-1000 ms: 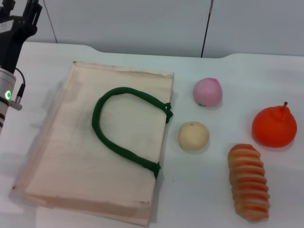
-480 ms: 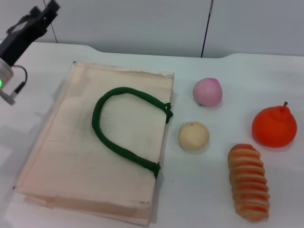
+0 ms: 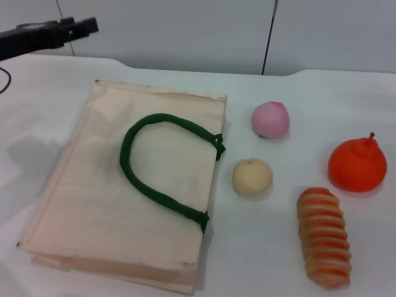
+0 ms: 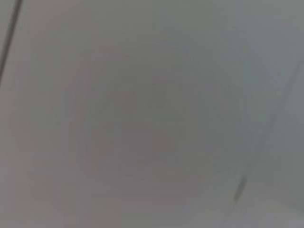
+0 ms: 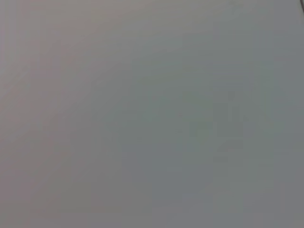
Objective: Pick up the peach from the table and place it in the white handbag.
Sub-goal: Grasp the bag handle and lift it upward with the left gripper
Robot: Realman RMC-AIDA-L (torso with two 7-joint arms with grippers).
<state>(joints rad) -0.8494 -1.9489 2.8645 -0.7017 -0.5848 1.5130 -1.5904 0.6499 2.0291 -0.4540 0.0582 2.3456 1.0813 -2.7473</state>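
Beside white handbag (image 3: 93, 204) right edge, peach (image 3: 270, 119), left tool (image 3: 80, 26) far corner

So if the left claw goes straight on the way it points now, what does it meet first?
Probably nothing: the left claw points sideways above the table's far edge, beyond the white handbag. Depth is unclear.

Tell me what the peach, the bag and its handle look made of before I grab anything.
The peach: smooth, matte pink skin with an even sheen, possibly plastic or foam rather than real fruit. The white handbag: cream woven cloth, lying flat with stitched edges and soft creases. Its handle: thick dark green twisted rope, by its corded texture. The left gripper is up at the far left, away from all three.
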